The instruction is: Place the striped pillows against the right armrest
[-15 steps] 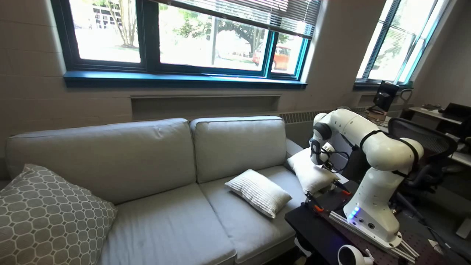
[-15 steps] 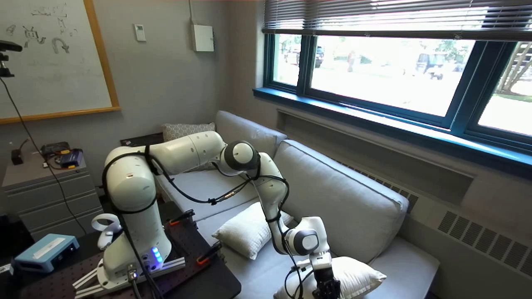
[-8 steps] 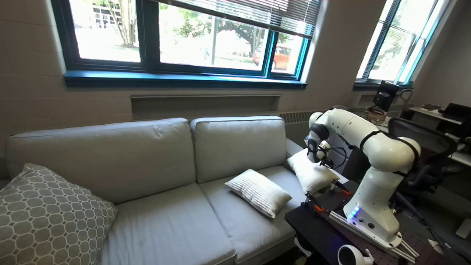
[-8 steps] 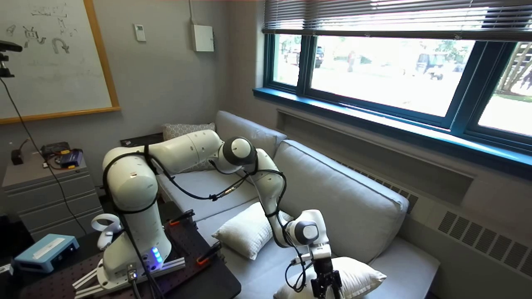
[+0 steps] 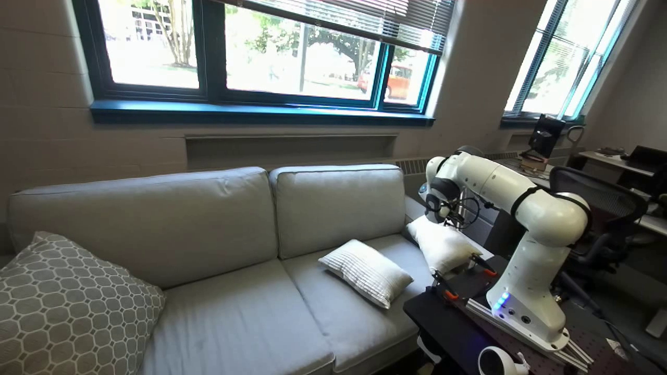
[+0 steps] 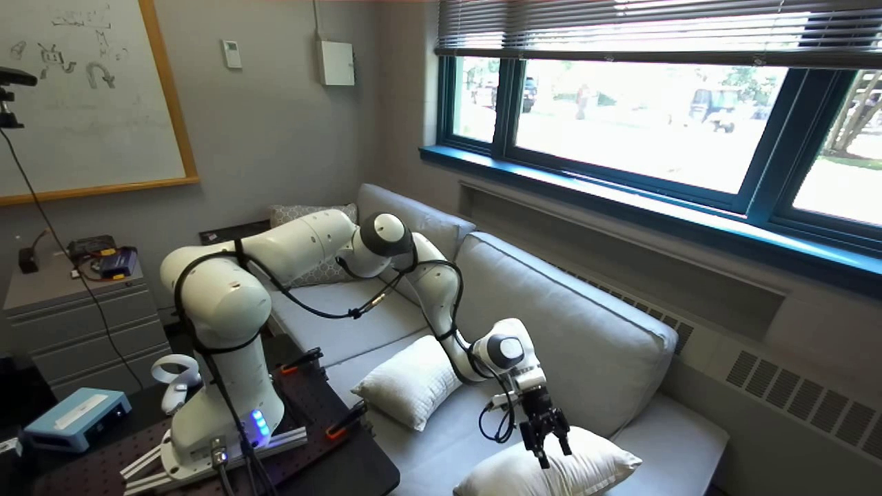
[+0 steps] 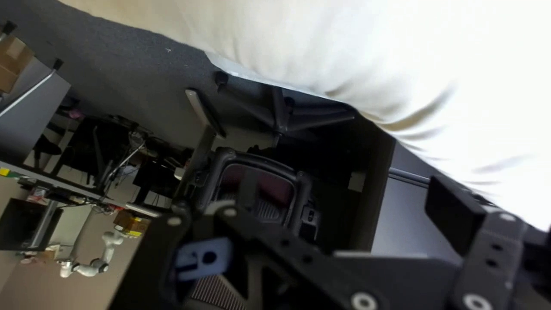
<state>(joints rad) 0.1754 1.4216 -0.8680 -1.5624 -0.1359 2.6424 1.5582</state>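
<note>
- The gripper (image 6: 555, 457) hung over a striped pillow (image 6: 596, 458), its fingers (image 6: 539, 446) spread and angled down, a plain gap between the tips — whether they touched the pillow could not be told.
- In the wrist view, that pillow filled the top and right, with the parted fingers below it.
- It lay tilted at the right armrest (image 5: 414, 209), hiding part of it in both exterior views.
- A second striped pillow (image 5: 366, 273) lay on the light grey sofa (image 5: 234, 317), a strip of seat (image 5: 404, 252) between it and the first.
- A larger lattice pillow (image 5: 78, 307) sat at the opposite end, well apart from both.
- The white arm (image 5: 542, 224) reached over from a black table (image 5: 435, 315) beside the sofa; two orange-marked clamps (image 5: 451, 295) stood at its edge.
- Beyond the arm — a mesh-backed chair (image 5: 599, 195).
- Behind the sofa was a blue-framed window (image 5: 292, 62), its blinds (image 5: 391, 21) partly lowered.
</note>
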